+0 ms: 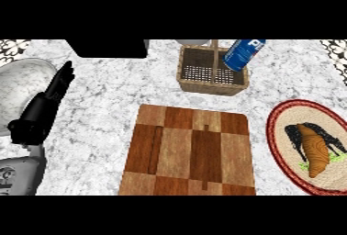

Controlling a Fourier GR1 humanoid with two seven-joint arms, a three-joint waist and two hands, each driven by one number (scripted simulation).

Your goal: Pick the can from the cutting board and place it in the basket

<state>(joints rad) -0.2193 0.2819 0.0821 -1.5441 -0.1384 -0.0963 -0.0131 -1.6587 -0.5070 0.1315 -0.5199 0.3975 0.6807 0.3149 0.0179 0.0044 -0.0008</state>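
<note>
Left forearm (17, 176), grey, comes in at lower left corner. Left hand (35, 117) black, fingers straight and together, pointing up-right, holding nothing, resting over the marble surface (102, 96). Cutting board (190, 151), checkered wood, sits bottom centre. Wicker basket (211, 88) just beyond the board's far edge. Can (242, 54), blue with white lettering, tilted, lower end at the basket's far right corner; cannot tell if it is inside or on the rim, no hand on it. Red-rimmed plate (272, 124) at right, carrying orange-brown food (315, 153). Black box (108, 48) at top left.
</note>
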